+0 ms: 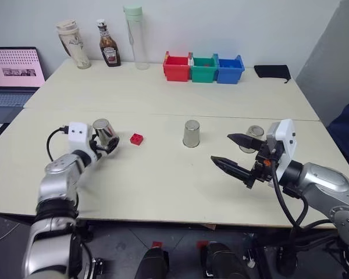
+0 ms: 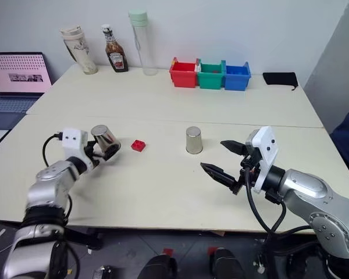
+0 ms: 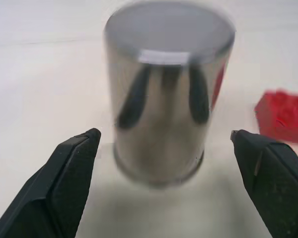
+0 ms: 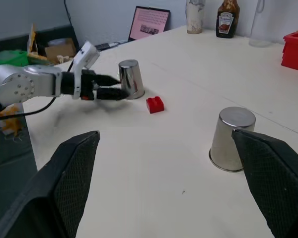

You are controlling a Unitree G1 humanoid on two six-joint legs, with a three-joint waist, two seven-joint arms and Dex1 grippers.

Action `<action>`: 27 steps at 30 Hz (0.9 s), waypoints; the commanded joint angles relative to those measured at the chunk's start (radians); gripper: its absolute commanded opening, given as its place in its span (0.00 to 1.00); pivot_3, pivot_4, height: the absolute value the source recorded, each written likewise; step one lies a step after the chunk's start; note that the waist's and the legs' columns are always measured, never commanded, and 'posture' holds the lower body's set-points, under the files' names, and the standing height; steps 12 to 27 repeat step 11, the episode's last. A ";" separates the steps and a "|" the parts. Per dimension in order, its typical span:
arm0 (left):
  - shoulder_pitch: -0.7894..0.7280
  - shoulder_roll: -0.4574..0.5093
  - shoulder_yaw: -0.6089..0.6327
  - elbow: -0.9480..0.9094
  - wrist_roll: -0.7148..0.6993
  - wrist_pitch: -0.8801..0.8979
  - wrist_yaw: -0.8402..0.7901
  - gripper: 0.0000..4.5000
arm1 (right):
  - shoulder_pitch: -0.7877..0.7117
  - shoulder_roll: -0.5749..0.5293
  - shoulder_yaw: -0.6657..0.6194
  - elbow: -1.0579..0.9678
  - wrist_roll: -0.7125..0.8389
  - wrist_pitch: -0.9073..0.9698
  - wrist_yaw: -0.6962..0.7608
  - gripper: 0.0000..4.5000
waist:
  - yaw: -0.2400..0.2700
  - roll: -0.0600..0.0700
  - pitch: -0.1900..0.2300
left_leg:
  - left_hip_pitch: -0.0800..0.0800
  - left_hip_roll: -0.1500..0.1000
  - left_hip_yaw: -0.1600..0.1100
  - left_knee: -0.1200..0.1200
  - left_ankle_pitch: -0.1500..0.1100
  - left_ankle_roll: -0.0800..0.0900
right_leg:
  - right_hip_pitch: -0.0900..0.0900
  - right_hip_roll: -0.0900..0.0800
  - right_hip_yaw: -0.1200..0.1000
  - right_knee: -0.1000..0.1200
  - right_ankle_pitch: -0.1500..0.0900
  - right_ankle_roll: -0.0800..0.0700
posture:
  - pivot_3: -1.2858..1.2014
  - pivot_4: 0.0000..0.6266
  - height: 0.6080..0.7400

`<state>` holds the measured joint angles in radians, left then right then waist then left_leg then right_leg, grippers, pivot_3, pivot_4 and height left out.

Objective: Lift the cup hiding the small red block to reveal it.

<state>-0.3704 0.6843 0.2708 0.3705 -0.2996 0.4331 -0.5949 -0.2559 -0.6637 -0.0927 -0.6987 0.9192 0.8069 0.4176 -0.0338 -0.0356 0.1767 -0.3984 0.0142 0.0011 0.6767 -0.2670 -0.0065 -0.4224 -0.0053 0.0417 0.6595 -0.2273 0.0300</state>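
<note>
Cups of brushed stainless steel number three on the pale bench (image 1: 163, 186), all upside down: one (image 1: 105, 133) at the left gripper (image 1: 107, 146), one (image 1: 191, 133) mid-bench, one (image 1: 254, 137) partly behind the right gripper (image 1: 230, 152). One small red studded block (image 1: 136, 138) lies uncovered on the bench just beside the left cup. That cup tilts slightly between the left gripper's spread fingers (image 3: 69, 168), which stand clear of its sides in the left wrist view. The right gripper hovers with fingers wide apart, holding nothing, well apart from the block.
</note>
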 commanded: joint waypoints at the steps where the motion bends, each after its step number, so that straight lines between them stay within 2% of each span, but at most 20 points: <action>1: 0.061 0.109 0.054 -0.207 -0.086 0.142 -0.104 0.99 | -0.020 -0.010 -0.014 0.001 -0.005 -0.024 0.037 1.00 | 0.002 0.000 0.000 | 0.000 0.000 0.000 0.000 0.000 0.000 | 0.000 0.000 0.000 0.000 0.000 0.000 | 0.52 0.24 1.00; 4: 0.121 0.210 0.049 -0.381 -0.181 0.223 -0.269 0.99 | -0.007 -0.044 -0.031 0.004 -0.001 -0.020 0.086 1.00 | 0.010 0.000 0.001 | 0.000 0.000 -0.001 0.000 0.000 0.000 | 0.001 -0.001 -0.002 0.000 -0.003 -0.005 | 0.52 0.24 1.00; 9: 0.120 0.257 0.033 -0.469 -0.206 0.241 -0.313 0.99 | 0.022 -0.067 -0.040 0.009 0.000 -0.028 0.126 1.00 | 0.019 0.001 0.001 | 0.000 -0.002 0.003 0.000 0.000 0.000 | 0.002 -0.007 -0.004 -0.002 -0.004 -0.006 | 0.52 0.24 1.00; 27: 0.108 0.253 0.031 -0.465 -0.188 0.225 -0.299 0.99 | 0.025 -0.066 -0.039 0.013 -0.004 -0.031 0.132 1.00 | 0.018 0.001 0.001 | 0.000 -0.002 0.004 0.000 0.000 0.000 | 0.001 -0.008 -0.003 -0.002 -0.004 -0.006 | 0.52 0.24 1.00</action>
